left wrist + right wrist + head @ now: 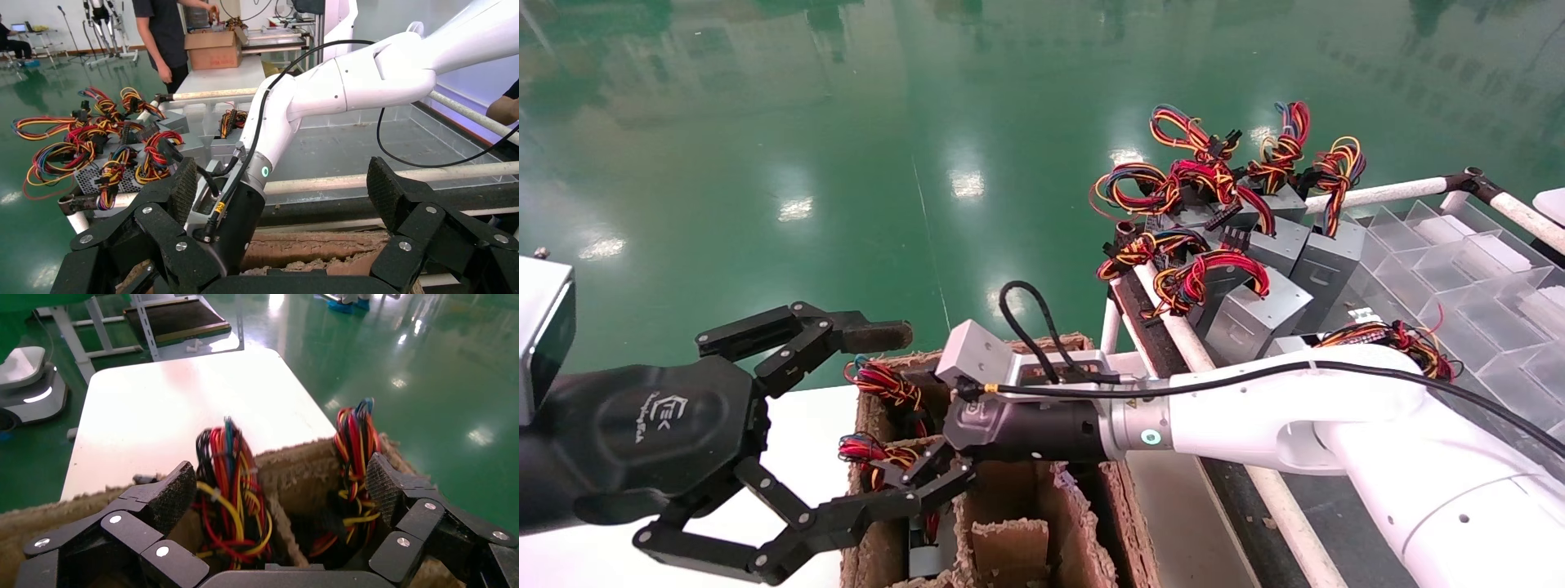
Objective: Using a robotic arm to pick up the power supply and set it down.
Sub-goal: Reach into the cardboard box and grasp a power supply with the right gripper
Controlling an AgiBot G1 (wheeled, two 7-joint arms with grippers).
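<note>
My right gripper [925,476] [280,490] hangs open over a torn cardboard box [1009,523] with dividers. Its fingers straddle the divider between two cells, with nothing gripped. Each of the two cells holds a looped bundle of red, yellow and black wires [227,484] [355,441] belonging to a power supply; the grey bodies are mostly hidden down in the cells. My white right arm [1295,408] reaches in from the right. The left gripper [878,420] [283,190] hovers open and empty at the box's left side.
More power supplies [1254,302] with wire loops are piled on a rack of white tubes [1173,327] at the right, beside clear plastic compartment trays [1459,269]. A white table [183,404] lies beyond the box. A person [165,37] stands behind the rack.
</note>
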